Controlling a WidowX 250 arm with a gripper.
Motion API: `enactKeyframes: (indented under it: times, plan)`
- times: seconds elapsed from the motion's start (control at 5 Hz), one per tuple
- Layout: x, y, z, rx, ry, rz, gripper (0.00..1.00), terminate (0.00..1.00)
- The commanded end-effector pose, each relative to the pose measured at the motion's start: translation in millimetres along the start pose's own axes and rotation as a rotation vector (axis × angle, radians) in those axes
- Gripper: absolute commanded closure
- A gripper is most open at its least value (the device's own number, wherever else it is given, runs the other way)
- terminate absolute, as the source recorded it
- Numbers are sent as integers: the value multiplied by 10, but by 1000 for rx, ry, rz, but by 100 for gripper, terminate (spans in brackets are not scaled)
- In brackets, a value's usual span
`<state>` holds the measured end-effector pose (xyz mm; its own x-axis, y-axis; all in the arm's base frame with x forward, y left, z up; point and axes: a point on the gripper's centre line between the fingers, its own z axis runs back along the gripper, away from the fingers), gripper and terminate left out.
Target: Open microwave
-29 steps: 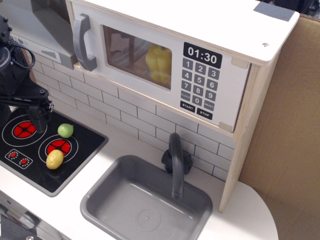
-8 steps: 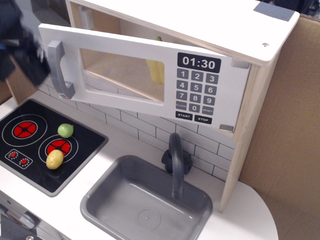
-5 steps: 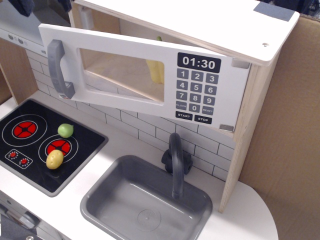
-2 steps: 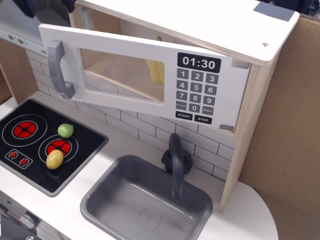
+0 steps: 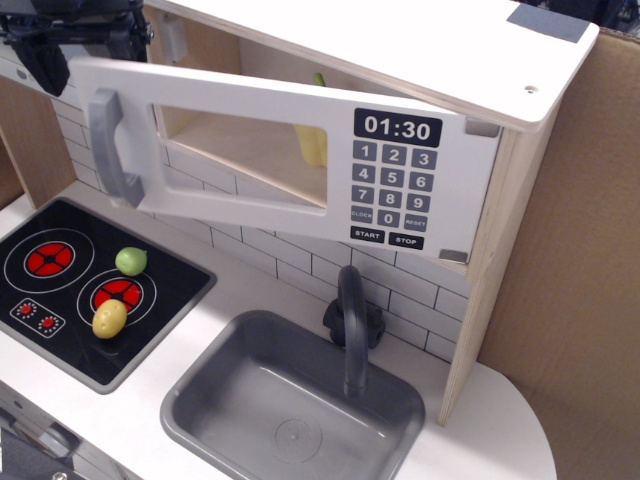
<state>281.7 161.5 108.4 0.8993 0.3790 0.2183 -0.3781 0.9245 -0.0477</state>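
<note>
Microwave (image 5: 400, 120) up top right, white door (image 5: 250, 150) ajar, hinged at keypad side, grey handle (image 5: 105, 150) swung out over stove; gripper (image 5: 70, 35) behind door's top-left edge, likely pushing from inside; finger state cannot tell

microwave (image 5: 300, 140) display 01:30, keys start, stop

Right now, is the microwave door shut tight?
No, the microwave door swings out at its handle side, showing the wooden inside.
</note>
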Motion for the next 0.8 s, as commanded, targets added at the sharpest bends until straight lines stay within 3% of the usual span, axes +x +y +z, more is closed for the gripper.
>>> enactKeyframes:
  times: [0.0,0.2,0.6]
  plan:
    - [-435,-99,84,70,20,-120,0,0]
    - [-760,-383,17,109,61,-206,0,0]
    - [-893,-921,-128,132,141,-230,0,0]
